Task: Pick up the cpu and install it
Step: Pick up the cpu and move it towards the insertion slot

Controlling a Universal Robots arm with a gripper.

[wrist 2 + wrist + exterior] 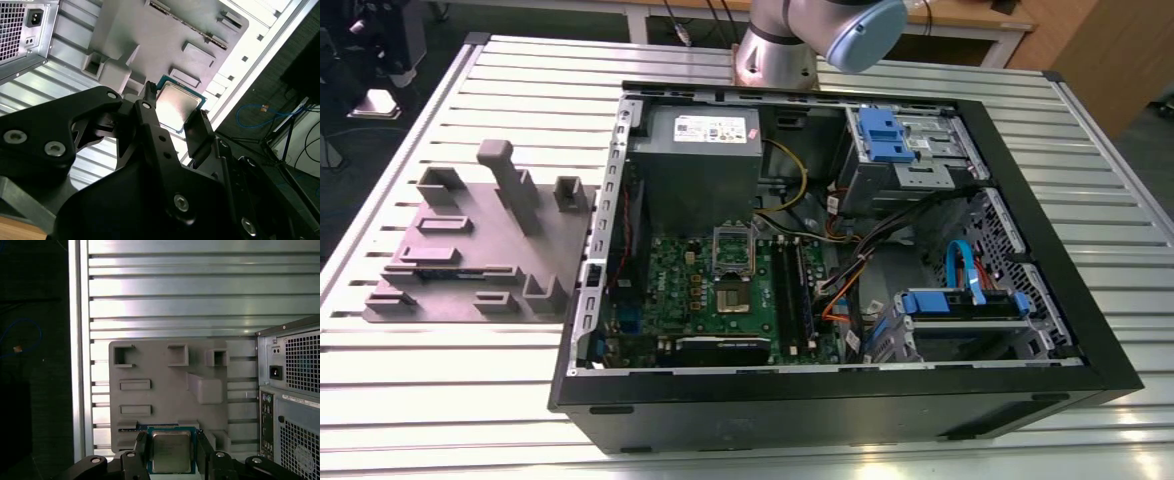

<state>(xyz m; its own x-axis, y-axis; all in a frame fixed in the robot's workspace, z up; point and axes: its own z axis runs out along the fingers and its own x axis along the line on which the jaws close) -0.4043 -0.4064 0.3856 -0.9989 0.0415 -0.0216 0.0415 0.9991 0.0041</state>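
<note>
The cpu (171, 454) is a small square chip with a silvery top and a thin green rim. My gripper (171, 439) is shut on it, one black finger on each of two opposite edges. In the second wrist view the cpu (179, 102) sits between the same fingers of the gripper (176, 107). It hangs in the air above the grey fixture plate (165, 390). In the exterior view the open computer case (841, 390) lies on the table, with the green motherboard (720, 290) and its square socket (731, 296) inside.
The grey fixture plate (480, 250) with raised blocks lies on the slatted table (440, 370), at the exterior view's left of the case. Inside the case are a grey power supply box (698, 150), blue drive brackets (967, 300) and loose cables (854, 265). The arm's elbow (854, 30) hangs over the far edge.
</note>
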